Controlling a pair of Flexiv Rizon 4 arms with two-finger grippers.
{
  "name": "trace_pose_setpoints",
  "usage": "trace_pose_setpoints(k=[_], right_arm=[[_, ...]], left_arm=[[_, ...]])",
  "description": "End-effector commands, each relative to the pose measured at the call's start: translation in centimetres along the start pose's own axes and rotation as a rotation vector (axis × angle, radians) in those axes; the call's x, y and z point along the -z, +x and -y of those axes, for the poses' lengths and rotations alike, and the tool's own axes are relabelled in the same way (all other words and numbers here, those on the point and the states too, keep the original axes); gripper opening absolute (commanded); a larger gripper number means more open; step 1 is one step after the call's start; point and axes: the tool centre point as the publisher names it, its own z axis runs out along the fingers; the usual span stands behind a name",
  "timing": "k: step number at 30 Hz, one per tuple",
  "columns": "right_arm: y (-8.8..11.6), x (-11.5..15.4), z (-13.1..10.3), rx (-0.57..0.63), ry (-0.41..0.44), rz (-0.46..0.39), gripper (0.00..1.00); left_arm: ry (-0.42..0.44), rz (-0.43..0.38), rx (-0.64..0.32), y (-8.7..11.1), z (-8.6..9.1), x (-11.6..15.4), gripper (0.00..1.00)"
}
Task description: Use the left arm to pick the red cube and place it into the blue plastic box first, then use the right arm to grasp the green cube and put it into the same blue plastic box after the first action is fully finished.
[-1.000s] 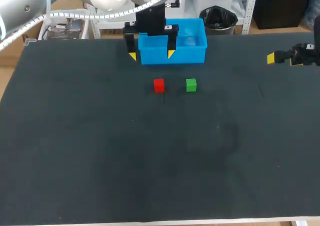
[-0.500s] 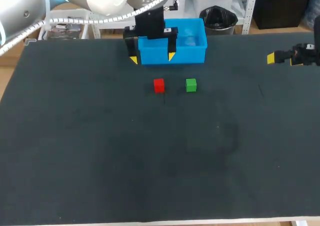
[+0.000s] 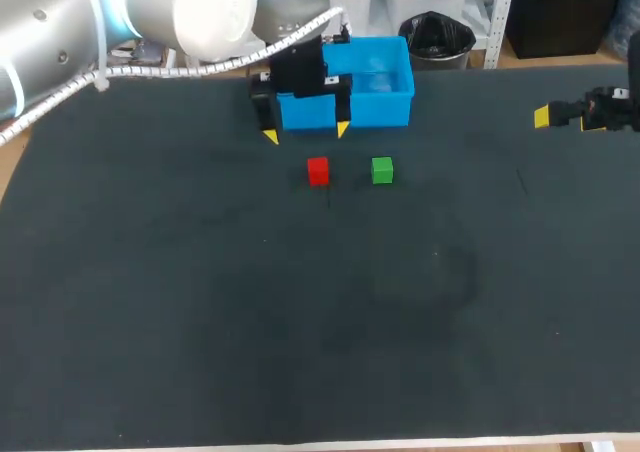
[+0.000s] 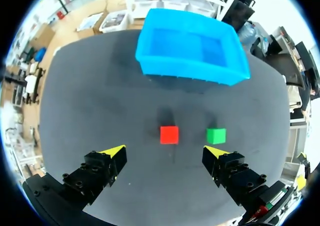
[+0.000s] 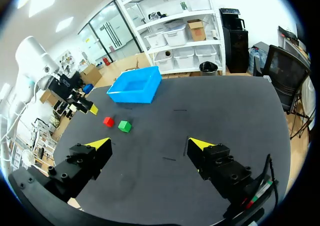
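Note:
The red cube [image 3: 318, 170] and the green cube [image 3: 382, 170] lie side by side on the dark table, just in front of the blue plastic box [image 3: 375, 92]. My left gripper [image 3: 306, 132] hangs open above the table between the box and the red cube. In the left wrist view the red cube [image 4: 169, 134] lies ahead of the open left gripper [image 4: 166, 151], with the green cube [image 4: 216, 135] near one finger and the blue box [image 4: 190, 48] beyond. My right gripper [image 3: 545, 117] is at the table's far right; it [image 5: 150, 144] stands open and empty, far from the red cube [image 5: 108, 121] and green cube [image 5: 124, 126].
The blue box [image 5: 135, 87] looks empty inside. The black table surface [image 3: 300, 312] stretches wide in front of the cubes. My left arm's cable-wrapped body [image 3: 130, 22] crosses the back left corner.
My left gripper has come down and slightly forward from in front of the blue box toward the red cube. The right arm and both cubes have stayed put.

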Motion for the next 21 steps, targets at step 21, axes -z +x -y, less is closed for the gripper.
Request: trace_pose_setpoints(k=[21], right_arm=[[0.0, 0.1, -0.2, -0.002, 0.008, -0.001, 1.0]], left_arm=[[-0.052, -0.064, -0.047, 0.0, 1.8, -5.3, 1.0]])
